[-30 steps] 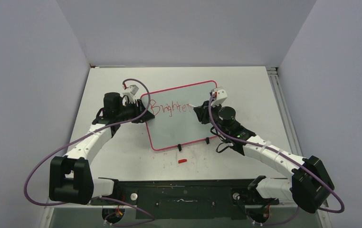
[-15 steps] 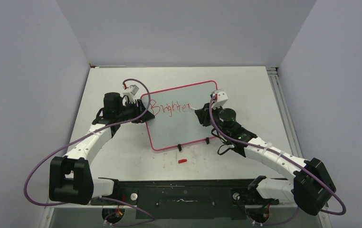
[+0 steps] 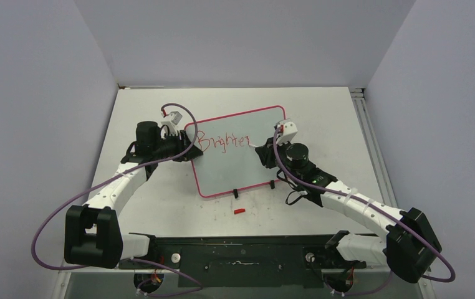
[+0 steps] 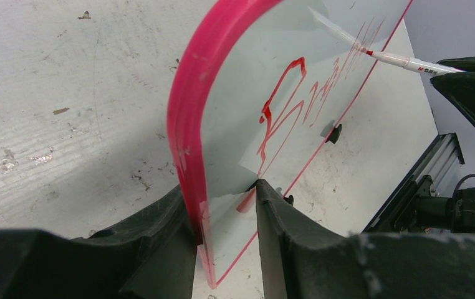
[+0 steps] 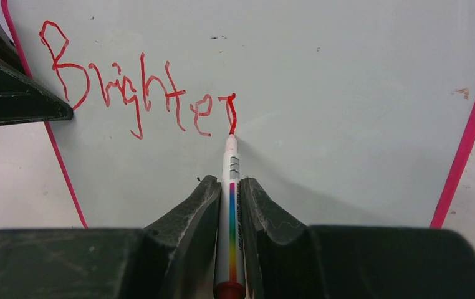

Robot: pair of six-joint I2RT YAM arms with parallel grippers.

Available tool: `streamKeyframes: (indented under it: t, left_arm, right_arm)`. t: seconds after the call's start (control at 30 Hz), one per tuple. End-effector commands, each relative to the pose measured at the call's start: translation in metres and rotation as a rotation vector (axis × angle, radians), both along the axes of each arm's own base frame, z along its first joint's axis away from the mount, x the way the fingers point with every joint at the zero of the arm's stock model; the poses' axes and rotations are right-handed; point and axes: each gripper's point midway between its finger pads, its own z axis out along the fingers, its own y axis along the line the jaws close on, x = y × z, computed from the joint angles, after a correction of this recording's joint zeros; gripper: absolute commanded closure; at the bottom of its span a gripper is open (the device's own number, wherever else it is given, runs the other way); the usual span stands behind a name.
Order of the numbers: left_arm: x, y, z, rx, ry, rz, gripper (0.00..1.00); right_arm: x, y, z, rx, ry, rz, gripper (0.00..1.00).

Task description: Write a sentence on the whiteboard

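Observation:
The whiteboard (image 3: 241, 165) has a glossy white face and a pink-red frame and stands tilted on small black feet at the table's middle. Red lettering (image 3: 222, 141) on its top line reads "Brighter"; it also shows in the right wrist view (image 5: 135, 99). My left gripper (image 4: 225, 199) is shut on the board's left edge (image 4: 188, 124), seen in the top view (image 3: 185, 151). My right gripper (image 5: 230, 187) is shut on a white marker (image 5: 232, 205) with a rainbow stripe. The marker's red tip touches the foot of the last letter's stroke (image 5: 231, 115).
A small red marker cap (image 3: 240, 211) lies on the table in front of the board. A metal rail (image 3: 366, 143) runs along the table's right edge. Grey walls close the back and both sides.
The right gripper has shifted slightly down and right along the board. The last letter "r" has been drawn after "Brighte". The left gripper has not moved.

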Motion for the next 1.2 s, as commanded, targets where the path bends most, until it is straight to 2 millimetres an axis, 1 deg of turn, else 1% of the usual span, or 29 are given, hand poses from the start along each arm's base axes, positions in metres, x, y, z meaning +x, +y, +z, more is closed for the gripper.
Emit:
streamKeyframes:
  t: [0.0,0.3,0.5,0.8,1.17]
  left_arm:
    - [0.009,-0.001,0.028,0.000,-0.101,0.000,0.67]
    - [0.009,-0.001,0.029,0.001,-0.103,0.000,0.66]
    - [0.009,-0.001,0.030,0.001,-0.107,-0.002,0.67]
    - [0.008,0.000,0.030,0.001,-0.108,-0.001,0.67]
    - [0.008,0.000,0.032,0.002,-0.114,0.002,0.66]
  right_arm:
    - [-0.002,-0.005,0.008,0.001,-0.019,-0.018,0.95]
    - [0.009,-0.004,0.023,0.051,-0.072,-0.057,0.95]
    - [0.012,-0.004,0.032,0.083,-0.096,-0.072,0.95]
    - [0.016,-0.006,0.031,0.080,-0.094,-0.098,0.95]
    - [0.015,-0.021,0.024,0.065,-0.077,-0.164,0.95]
